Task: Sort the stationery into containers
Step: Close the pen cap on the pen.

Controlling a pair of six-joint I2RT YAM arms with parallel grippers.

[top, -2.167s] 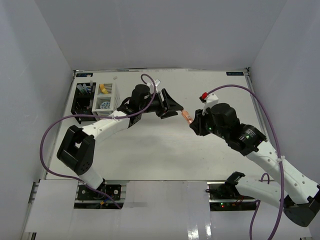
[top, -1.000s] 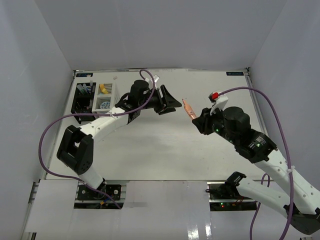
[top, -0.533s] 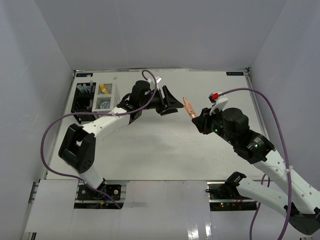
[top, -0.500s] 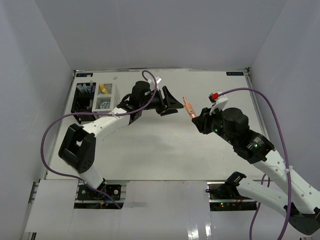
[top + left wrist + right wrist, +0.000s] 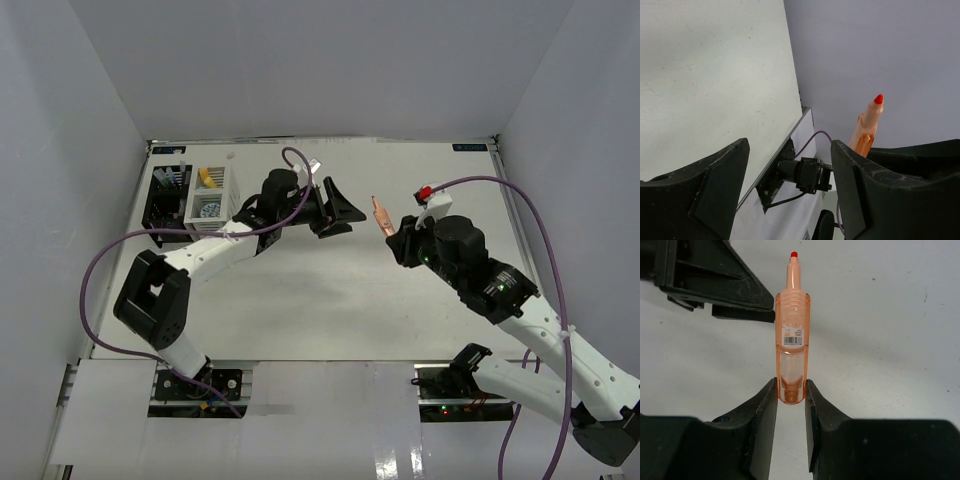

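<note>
A barcode label (image 5: 792, 339) is borne on the orange marker (image 5: 791, 355), its print too small to be read. The marker's rear is clamped in the right hand (image 5: 790, 391), tip toward the left hand (image 5: 788, 152), which is spread wide and empty. Well behind that hand, a tape roll (image 5: 209, 210) is held in the white organizer (image 5: 229, 188).

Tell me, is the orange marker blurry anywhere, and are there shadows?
Right wrist view: the orange marker is sharp, even its barcode label shows. Left wrist view: sharp too, though the close black fingers look huge. Top view: soft even light, only faint shadows on the table.
</note>
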